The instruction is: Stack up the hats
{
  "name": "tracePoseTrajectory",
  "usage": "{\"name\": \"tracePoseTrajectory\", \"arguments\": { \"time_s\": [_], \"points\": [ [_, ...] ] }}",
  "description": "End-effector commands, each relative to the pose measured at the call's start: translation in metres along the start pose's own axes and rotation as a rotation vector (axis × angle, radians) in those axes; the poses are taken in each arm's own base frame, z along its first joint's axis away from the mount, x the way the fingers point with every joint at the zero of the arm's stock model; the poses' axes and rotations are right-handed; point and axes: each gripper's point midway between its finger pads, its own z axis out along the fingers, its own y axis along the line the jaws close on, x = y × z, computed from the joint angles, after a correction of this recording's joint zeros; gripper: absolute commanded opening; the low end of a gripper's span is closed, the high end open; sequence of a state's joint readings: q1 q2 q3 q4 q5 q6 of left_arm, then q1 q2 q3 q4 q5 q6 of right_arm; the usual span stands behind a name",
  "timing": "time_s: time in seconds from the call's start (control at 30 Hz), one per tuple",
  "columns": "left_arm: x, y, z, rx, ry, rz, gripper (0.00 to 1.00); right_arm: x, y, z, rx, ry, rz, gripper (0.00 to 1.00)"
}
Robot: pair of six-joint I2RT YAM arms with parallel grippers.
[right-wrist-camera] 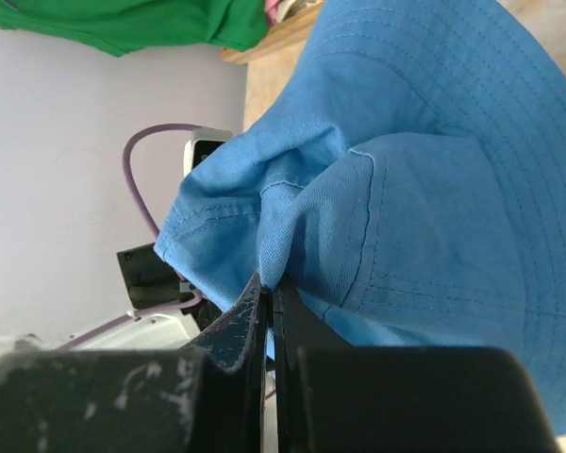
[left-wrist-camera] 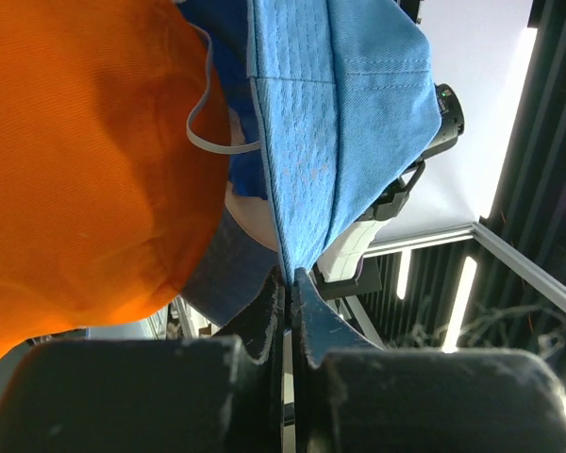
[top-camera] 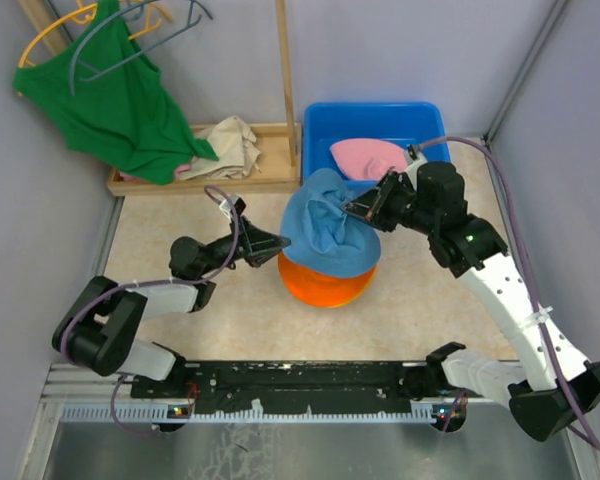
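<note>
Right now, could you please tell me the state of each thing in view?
light blue hat, bunched, held above orange hat.
orange hat, on table, partly covered.
pink hat, lying in blue bin.
green tank top, hanging.
beige cloth, crumpled.
left gripper, jaws shut on light blue hat.
right gripper, jaws shut on light blue hat.

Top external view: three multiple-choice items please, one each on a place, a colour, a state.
1. The pink fabric bucket hat lies: A in the blue plastic bin; B on the stack; C in a gripper.
2. Under the light blue fabric bucket hat lies a hat coloured: A green; B bright orange; C pink.
3. The left gripper is: A open; B shut on the light blue hat's brim; C shut on nothing.
A, it sits inside the bin walls. B, the bright orange hat shows beneath it. B, the jaws pinch the brim.
</note>
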State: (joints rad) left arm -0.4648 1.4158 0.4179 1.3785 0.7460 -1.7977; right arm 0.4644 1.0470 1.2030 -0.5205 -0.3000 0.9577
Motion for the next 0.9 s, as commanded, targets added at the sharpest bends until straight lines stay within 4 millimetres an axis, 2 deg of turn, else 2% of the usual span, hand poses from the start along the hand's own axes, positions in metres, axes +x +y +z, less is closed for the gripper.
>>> {"name": "tracePoseTrajectory", "arguments": {
  "time_s": [0.0, 0.07, 0.1, 0.17, 0.27, 0.43, 0.5, 0.63, 0.77, 0.87],
  "points": [
    [0.006, 0.0, -0.006, 0.044, 0.039, 0.058, 0.02, -0.005, 0.007, 0.001, -0.028, -0.042, -0.084, 0.0],
    [0.008, 0.008, -0.009, 0.034, 0.05, 0.048, 0.01, -0.002, 0.009, 0.003, -0.033, -0.028, -0.096, 0.0],
    [0.008, 0.011, -0.011, 0.027, 0.047, 0.041, 0.01, -0.001, 0.009, 0.003, -0.033, -0.022, -0.104, 0.04],
    [0.008, 0.018, -0.018, 0.017, 0.031, 0.027, 0.01, -0.001, 0.009, 0.001, -0.025, -0.023, -0.124, 0.23],
    [0.005, 0.025, -0.027, 0.007, 0.008, 0.019, 0.01, -0.01, 0.008, -0.008, 0.012, -0.058, -0.186, 0.46],
    [0.003, 0.034, -0.031, -0.019, 0.011, 0.011, 0.01, -0.035, -0.001, -0.02, 0.112, -0.129, -0.313, 0.67],
    [0.003, 0.038, -0.032, -0.028, 0.015, 0.003, 0.01, -0.047, -0.012, -0.023, 0.145, -0.149, -0.333, 0.71],
    [0.005, 0.044, -0.034, -0.027, 0.022, -0.013, 0.01, -0.07, -0.049, -0.031, 0.201, -0.186, -0.311, 0.77],
    [0.007, 0.045, -0.034, -0.019, 0.055, -0.025, 0.01, -0.071, -0.1, -0.028, 0.18, -0.161, -0.183, 0.76],
    [0.008, 0.047, -0.031, -0.018, 0.095, -0.019, 0.01, -0.061, -0.121, -0.023, 0.064, -0.13, -0.052, 0.7]
  ]
}}
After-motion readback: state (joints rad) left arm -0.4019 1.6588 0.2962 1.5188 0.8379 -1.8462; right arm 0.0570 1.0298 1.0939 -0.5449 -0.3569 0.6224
